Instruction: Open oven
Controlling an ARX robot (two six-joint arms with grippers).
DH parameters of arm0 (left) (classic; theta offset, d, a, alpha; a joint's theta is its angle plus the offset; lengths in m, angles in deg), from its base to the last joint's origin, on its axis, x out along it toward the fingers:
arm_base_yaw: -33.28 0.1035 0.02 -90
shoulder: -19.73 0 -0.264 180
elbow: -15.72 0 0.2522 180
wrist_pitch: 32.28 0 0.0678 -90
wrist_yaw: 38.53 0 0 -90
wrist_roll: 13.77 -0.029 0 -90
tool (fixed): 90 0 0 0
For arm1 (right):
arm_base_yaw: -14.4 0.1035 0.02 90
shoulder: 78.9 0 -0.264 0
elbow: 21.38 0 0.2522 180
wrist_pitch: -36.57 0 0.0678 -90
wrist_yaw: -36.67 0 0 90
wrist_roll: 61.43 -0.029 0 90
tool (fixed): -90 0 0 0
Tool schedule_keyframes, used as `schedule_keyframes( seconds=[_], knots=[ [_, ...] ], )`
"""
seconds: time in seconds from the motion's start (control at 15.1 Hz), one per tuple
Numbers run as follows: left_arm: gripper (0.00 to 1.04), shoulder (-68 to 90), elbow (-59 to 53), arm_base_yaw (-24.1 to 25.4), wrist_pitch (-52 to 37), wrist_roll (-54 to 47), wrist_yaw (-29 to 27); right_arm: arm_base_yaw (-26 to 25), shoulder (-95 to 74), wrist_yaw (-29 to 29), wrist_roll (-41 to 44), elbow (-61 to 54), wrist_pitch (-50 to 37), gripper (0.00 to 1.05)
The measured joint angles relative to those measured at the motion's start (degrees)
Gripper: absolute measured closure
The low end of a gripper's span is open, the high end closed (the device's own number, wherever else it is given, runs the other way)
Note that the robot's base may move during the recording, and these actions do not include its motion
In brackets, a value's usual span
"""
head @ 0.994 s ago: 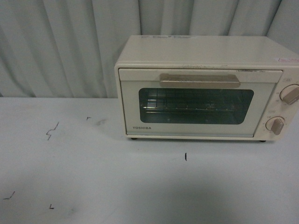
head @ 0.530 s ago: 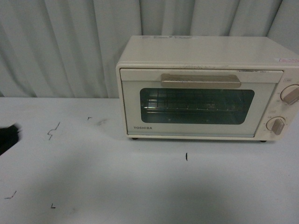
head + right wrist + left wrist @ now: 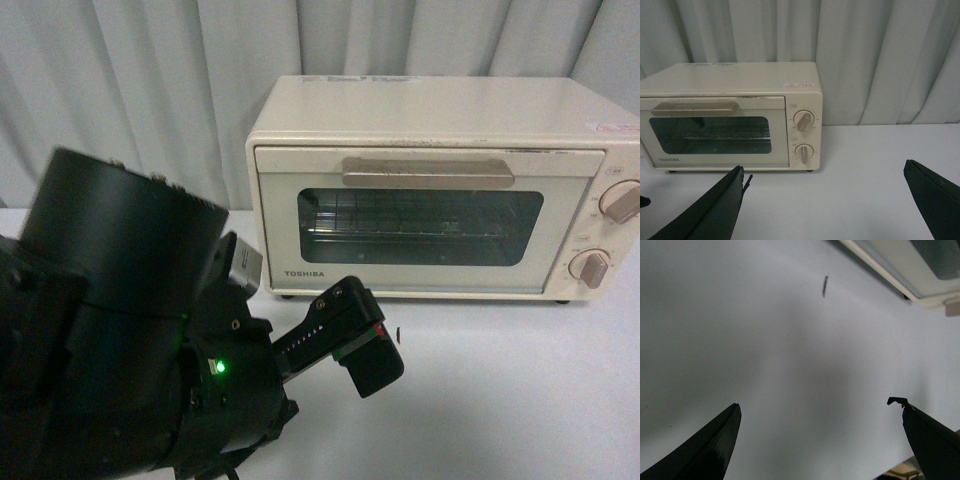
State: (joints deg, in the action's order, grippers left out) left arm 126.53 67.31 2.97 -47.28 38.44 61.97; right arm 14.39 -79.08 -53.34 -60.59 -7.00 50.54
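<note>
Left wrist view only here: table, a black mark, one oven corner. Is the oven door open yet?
Observer: No. The front view shows the oven door shut, nothing touching its bar handle.
Operator: Is the right gripper near it?
Observer: No. The right gripper hangs open over the table, well short of the oven, fingers wide apart.
Operator: Anything inside?
Observer: Only a wire rack shows through the glass.

Cream oven (image 3: 440,110), beige handle (image 3: 428,172), seemingly pinkish-beige knobs (image 3: 622,201)

An oven (image 3: 430,190) back right on the table (image 3: 520,400), curtain (image 3: 150,90) behind it, left arm (image 3: 120,330) at front left.
</note>
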Motion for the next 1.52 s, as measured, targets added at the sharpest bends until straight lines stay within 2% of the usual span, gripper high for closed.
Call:
schedule_keyframes(
  seconds=[0.46,0.86,1.52],
  knots=[
    [0.07,9.9,1.6,0.6,-8.1,19.7,0.0,0.0,0.0,0.0,0.0,0.0,0.0,0.06],
    [0.07,10.9,1.6,3.4,-10.5,22.9,-0.4,0.0,0.0,0.0,0.0,0.0,0.0,0.06],
    [0.07,10.9,1.6,3.4,-9.9,23.1,-1.1,0.0,0.0,0.0,0.0,0.0,0.0,0.06]
  ],
)
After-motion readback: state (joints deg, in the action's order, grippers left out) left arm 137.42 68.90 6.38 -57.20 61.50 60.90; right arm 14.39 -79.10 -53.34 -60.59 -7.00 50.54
